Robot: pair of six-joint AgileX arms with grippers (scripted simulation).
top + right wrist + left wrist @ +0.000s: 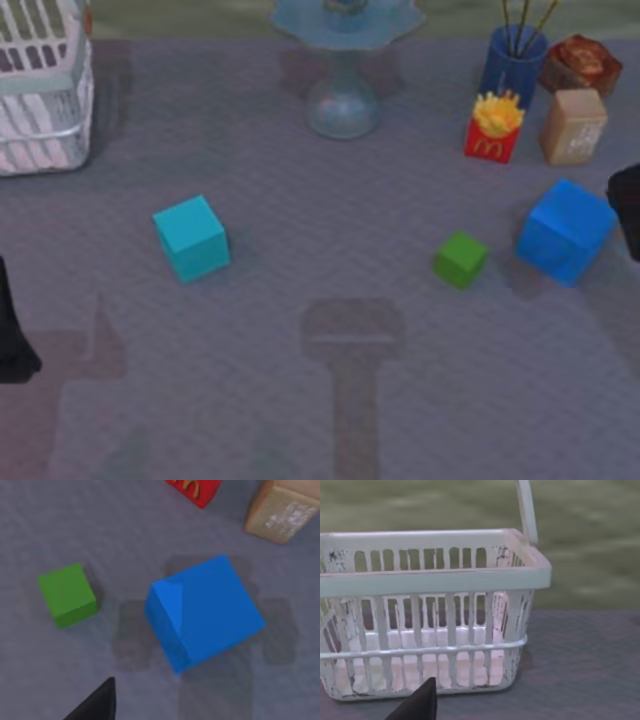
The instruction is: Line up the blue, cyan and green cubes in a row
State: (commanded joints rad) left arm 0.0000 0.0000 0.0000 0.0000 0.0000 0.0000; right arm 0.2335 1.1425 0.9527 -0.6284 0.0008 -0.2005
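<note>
My right gripper [628,210] hovers at the blue cube's [566,231] 3 o'clock; finger state indeterminable. Risk: descending off-centre could nudge it into the green cube [461,260] at its 9 o'clock.

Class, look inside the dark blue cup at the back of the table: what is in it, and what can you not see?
Thin sticks stand in the dark blue cup, their tops poking above its rim. The cup's wall hides their lower ends and anything else inside.
</note>
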